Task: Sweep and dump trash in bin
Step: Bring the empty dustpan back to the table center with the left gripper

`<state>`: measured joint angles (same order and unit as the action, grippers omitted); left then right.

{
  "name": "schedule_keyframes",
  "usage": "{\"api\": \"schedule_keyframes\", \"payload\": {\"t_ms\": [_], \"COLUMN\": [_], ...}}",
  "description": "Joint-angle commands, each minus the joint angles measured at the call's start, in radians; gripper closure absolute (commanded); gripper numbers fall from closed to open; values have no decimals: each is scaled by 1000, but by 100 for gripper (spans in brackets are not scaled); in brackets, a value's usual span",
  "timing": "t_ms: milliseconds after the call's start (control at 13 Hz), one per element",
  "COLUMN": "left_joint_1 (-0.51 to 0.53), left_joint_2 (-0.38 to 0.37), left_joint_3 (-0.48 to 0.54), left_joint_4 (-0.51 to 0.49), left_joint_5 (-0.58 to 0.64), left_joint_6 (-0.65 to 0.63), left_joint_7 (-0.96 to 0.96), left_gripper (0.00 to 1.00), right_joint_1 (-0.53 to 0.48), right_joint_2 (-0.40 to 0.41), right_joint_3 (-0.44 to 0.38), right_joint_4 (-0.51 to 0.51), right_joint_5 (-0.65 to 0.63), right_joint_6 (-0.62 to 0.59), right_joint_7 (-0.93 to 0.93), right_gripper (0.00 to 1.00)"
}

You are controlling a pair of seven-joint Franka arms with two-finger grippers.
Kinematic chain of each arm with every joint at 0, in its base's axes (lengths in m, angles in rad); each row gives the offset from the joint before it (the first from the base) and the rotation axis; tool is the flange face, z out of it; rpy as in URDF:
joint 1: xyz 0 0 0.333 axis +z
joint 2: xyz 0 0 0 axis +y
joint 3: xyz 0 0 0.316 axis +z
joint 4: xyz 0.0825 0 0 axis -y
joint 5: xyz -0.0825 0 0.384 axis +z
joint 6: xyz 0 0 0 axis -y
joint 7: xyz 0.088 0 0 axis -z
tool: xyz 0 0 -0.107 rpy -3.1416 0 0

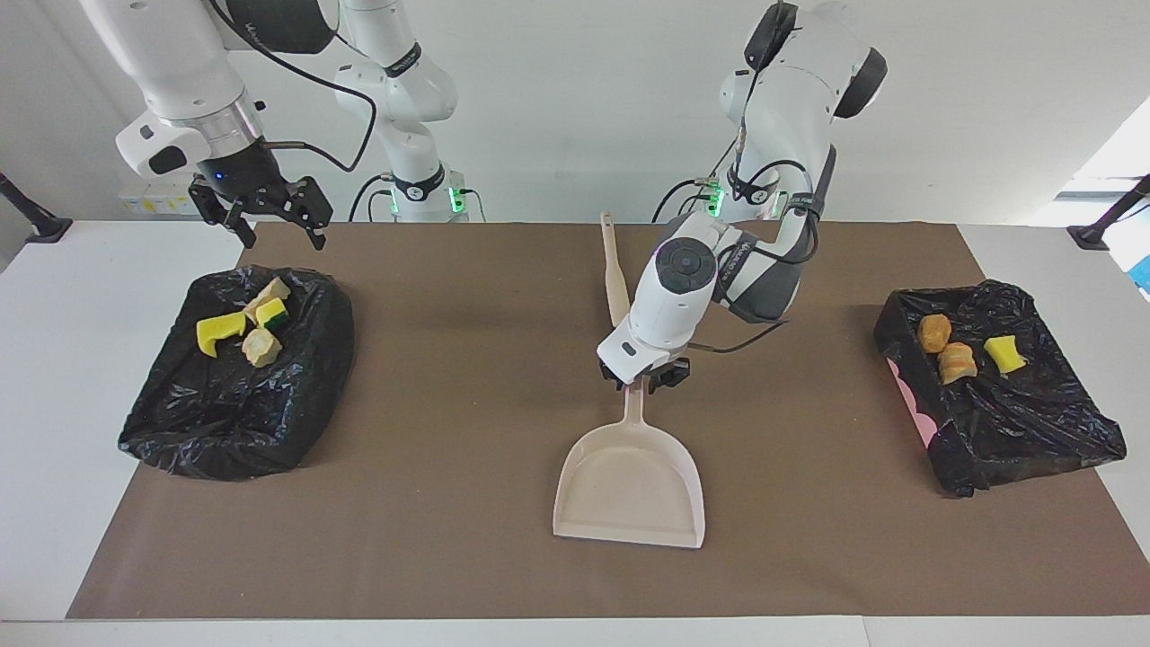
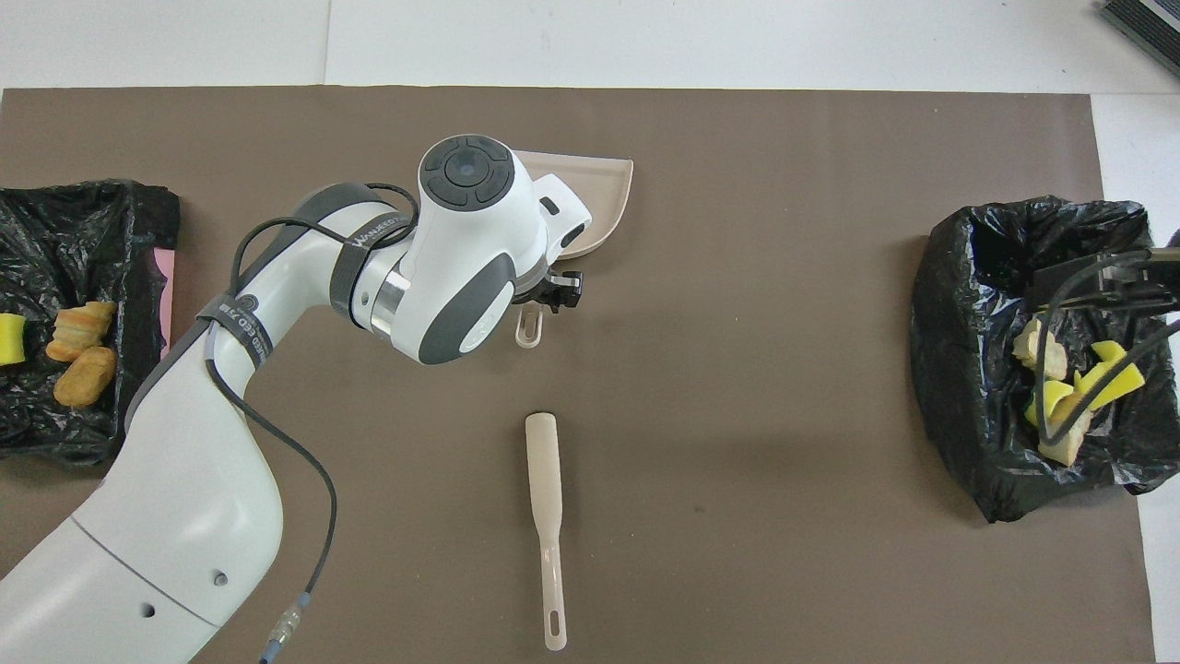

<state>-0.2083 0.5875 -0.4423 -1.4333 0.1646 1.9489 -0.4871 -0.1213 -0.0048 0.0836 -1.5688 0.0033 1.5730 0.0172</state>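
The beige dustpan (image 1: 629, 490) lies flat mid-mat, its handle pointing toward the robots. My left gripper (image 1: 645, 379) hangs right over that handle's end (image 2: 527, 330). Trash lies in two black-bagged bins. The bin (image 1: 234, 422) at the right arm's end holds a yellow sponge piece (image 1: 218, 332), a yellow-green piece (image 1: 271, 312) and beige chunks (image 1: 260, 346). The bin (image 1: 1024, 431) at the left arm's end holds an orange-brown lump (image 1: 933, 332), a tan chunk (image 1: 957, 362) and a yellow piece (image 1: 1004, 352). My right gripper (image 1: 283, 235) stands open in the air over the first bin's nearer edge, holding nothing.
A beige brush (image 1: 615, 279) lies on the brown mat (image 1: 449, 359) nearer to the robots than the dustpan, its handle (image 2: 551, 590) toward them. A pink box edge (image 1: 912, 404) shows under the bag at the left arm's end. White table surrounds the mat.
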Motion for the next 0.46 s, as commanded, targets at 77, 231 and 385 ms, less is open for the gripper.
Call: {"api": "schedule_keyframes", "payload": {"t_ms": [77,231,385], "left_joint_1": [-16,-13,-8], "left_joint_2": [-208,-291,-401], "left_joint_3": [106,157,204], "left_joint_4": [-154,-217,-295], "left_joint_5": [7,1,-22], "left_joint_6": [-18,-22,-30], "left_joint_7": [22,105,177], "left_gripper": [0,0,0], "right_joint_1": [-1,-1,-1], "right_joint_2": [-1,-1,0], "right_joint_3": [5,5,5], "right_joint_4": [4,4,4], "right_joint_5": [-5,-5,-5], "right_joint_6": [4,4,4], "right_joint_7": [29,27,27], "right_gripper": [0,0,0]}}
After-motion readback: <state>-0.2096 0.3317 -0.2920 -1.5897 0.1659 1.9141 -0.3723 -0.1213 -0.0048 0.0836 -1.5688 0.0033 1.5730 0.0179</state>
